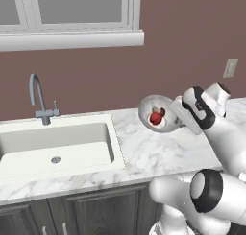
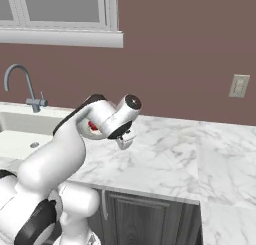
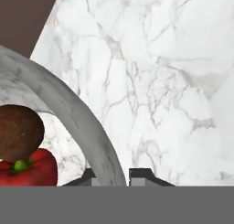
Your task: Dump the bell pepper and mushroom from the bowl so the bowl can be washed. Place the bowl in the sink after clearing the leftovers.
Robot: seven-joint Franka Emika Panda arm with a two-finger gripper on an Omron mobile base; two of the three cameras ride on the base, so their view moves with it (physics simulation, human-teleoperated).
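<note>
The white bowl [image 1: 158,112] hangs above the marble counter, right of the sink [image 1: 116,147], tipped steeply so its inside faces the left base camera. My gripper [image 1: 177,113] is shut on the bowl's right rim. In the hand view the grey-white bowl [image 3: 68,109] wall arcs down between my fingertips, and the gripper [image 3: 118,176] pinches it. The red bell pepper [image 1: 156,118] lies inside against the lower wall. Up close, the brown mushroom [image 3: 18,132] rests on top of the bell pepper [image 3: 32,169]. In the right base view my arm hides most of the bowl, with a sliver of bell pepper [image 2: 92,125] showing.
A grey gooseneck faucet [image 1: 38,97] stands behind the sink, under a window sill [image 1: 72,40]. Bare marble counter [image 2: 190,154] stretches to the right of the arm. A wall outlet [image 1: 231,67] sits above the counter's far right. Dark cabinets run below the counter edge.
</note>
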